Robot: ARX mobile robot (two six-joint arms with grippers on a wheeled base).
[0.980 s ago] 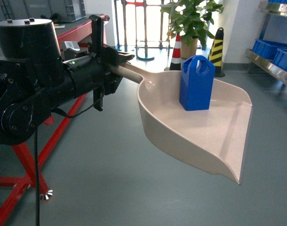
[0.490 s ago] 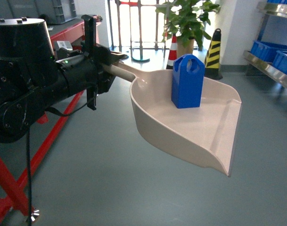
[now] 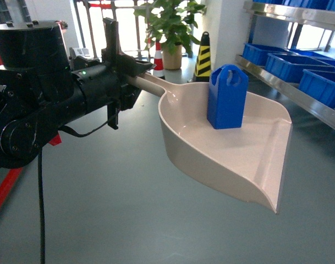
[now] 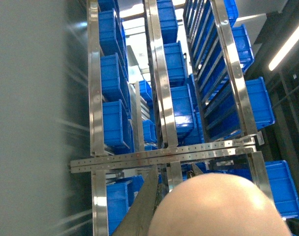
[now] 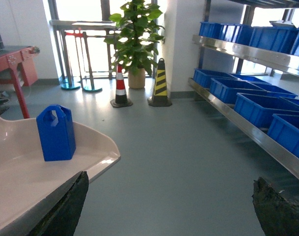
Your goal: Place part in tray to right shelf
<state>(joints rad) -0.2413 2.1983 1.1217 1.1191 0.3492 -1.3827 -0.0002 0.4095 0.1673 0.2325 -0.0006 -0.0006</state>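
**Part rides in the tray, shelf off to the right**

While the left gripper (image 3: 126, 82) clenches the long handle of the tray (image 3: 250, 159), the scoop hangs out over the grey floor (image 3: 128, 220) with its flat front lip pointing toward the lower right of the head view. The part (image 3: 228, 97) stands upright on the tray's floor near the back wall, its peaked top and holed tab uppermost, touching nothing but the tray beneath it.

From the right wrist camera the same blue part (image 5: 56, 132) sits on the beige tray (image 5: 21, 182), and the right gripper's (image 5: 169, 206) two dark fingertips (image 5: 66, 206) show at the bottom corners, spread wide apart with nothing between them.

Along the right side runs the right shelf (image 3: 299, 96), its steel rail carrying blue crates (image 3: 291, 66); it lies well apart from the tray's lip. A potted plant (image 3: 167, 25), a striped cone (image 3: 203, 55) and a red-and-white cone (image 3: 158, 60) stand on the floor behind. The left wrist view looks at steel racks (image 4: 159, 98) filled with blue bins (image 4: 178, 64), a pale rounded shape (image 4: 218, 206) filling its lower edge.
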